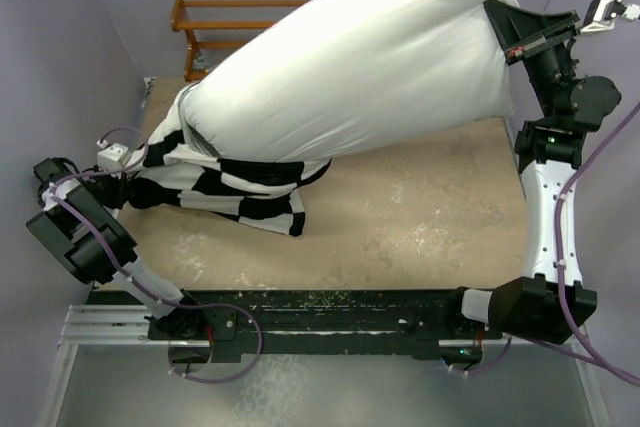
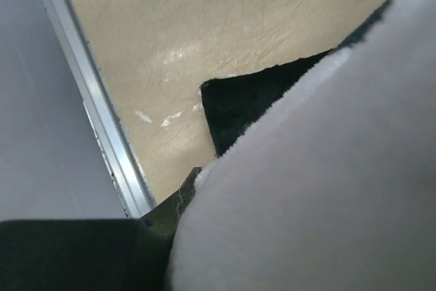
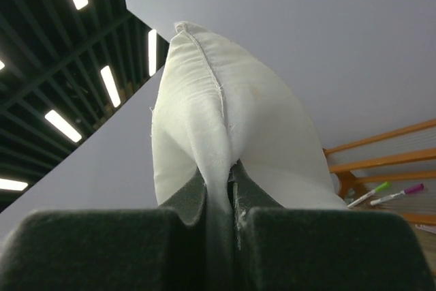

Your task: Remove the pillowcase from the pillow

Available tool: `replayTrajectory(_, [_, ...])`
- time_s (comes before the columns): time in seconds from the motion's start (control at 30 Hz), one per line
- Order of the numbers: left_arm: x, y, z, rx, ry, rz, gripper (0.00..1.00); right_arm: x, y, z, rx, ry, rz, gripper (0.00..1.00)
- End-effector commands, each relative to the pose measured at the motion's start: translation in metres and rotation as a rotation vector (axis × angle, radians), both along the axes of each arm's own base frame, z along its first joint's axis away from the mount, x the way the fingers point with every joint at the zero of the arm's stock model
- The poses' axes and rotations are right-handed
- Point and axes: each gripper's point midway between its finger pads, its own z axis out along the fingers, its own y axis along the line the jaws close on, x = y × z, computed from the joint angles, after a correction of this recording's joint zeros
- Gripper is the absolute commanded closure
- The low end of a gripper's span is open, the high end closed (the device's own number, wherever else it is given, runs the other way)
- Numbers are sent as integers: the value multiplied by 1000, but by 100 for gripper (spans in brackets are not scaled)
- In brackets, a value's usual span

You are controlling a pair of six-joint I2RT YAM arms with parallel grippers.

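Pillow (image 1: 370, 67) is up in the air at one end, big and white, tilted from top R down to bottom L. R gripper (image 1: 497, 27) has the high end: in the wrist view its two dark fingers (image 3: 204, 202) are squeezed nearly together w/ the pillow's seam edge pinched between them, and the white cloth puffs out above. Most of the pillow is bare. Only the low L end is inside the pillowcase (image 1: 240, 187), the black & white check cover, which sits bunched up on the table (image 1: 420, 207) w/ its open edge wrapped round the pillow and a corner hanging toward the front. L gripper (image 1: 135, 185) is down at the far L of the cover, touching it, close to the table's L edge. In the L wrist view fleecy white cloth (image 2: 327, 182) fills most of the pic, and that gripper is shut and most likely has a hold of the cover; a black bit of cover (image 2: 245, 107) lies flat on the tan top, and the metal edge strip (image 2: 102, 120) runs just beside it. Tan table top shows bare in front of the cover and under the raised pillow, over to the R arm. Wooden rack (image 1: 230, 22) stands at the back, partly behind the pillow.
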Motion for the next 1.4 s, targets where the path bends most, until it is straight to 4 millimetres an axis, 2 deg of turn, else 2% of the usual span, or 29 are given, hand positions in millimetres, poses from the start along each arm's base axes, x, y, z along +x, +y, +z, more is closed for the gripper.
replayTrajectory(0.0, [-49,121,-8,358,101,277,100,-142,-93,151,400,-636,-374,100])
replayTrajectory(0.1, [-46,115,-7,383,96,252,100,-143,-98,150,396,-633,-390,100])
replayTrajectory(0.2, [-38,110,1,394,80,243,100,-141,-93,152,357,-628,-398,100])
replayTrajectory(0.27, [-28,103,13,360,60,243,100,-138,-86,154,296,-621,-411,100])
replayTrajectory(0.37, [-6,74,42,272,29,216,100,-142,-76,160,215,-635,-437,100])
replayTrajectory(0.43, [14,42,66,236,1,164,100,-141,-68,159,161,-622,-435,100])
replayTrajectory(0.47, [29,18,86,233,-36,119,100,-141,-65,157,143,-617,-432,100])
replayTrajectory(0.5, [37,6,100,221,-59,106,100,-142,-62,155,132,-615,-430,100])
replayTrajectory(0.57, [59,-34,136,210,-120,46,100,-142,-60,153,112,-608,-443,100])
replayTrajectory(0.6, [73,-65,153,194,-146,-8,100,-142,-60,153,98,-600,-459,100])
replayTrajectory(0.7, [98,-137,195,125,-189,-115,100,-138,-58,149,36,-564,-514,100])
replayTrajectory(0.8, [106,-211,219,58,-195,-247,100,-125,-61,130,-2,-470,-560,100])
replayTrajectory(0.87, [104,-258,224,35,-192,-350,100,-112,-69,104,41,-406,-555,100])
replayTrajectory(0.9, [100,-278,222,28,-186,-401,95,-108,-72,91,63,-381,-546,100])
replayTrajectory(0.93, [96,-295,218,33,-174,-451,83,-102,-74,76,73,-354,-542,100])
replayTrajectory(1.0, [86,-322,206,51,-128,-537,50,-94,-74,50,71,-301,-537,100])
replayTrajectory(1.07, [77,-331,200,62,-101,-573,11,-87,-71,27,47,-258,-538,100])
replayTrajectory(1.1, [75,-331,202,61,-100,-575,1,-80,-68,13,28,-228,-540,100])
replayTrajectory(1.2, [66,-329,217,75,-109,-584,1,-63,-61,-19,-32,-145,-554,100])
replayTrajectory(1.37, [52,-319,254,121,-158,-569,1,-46,-48,-47,-90,-83,-533,100])
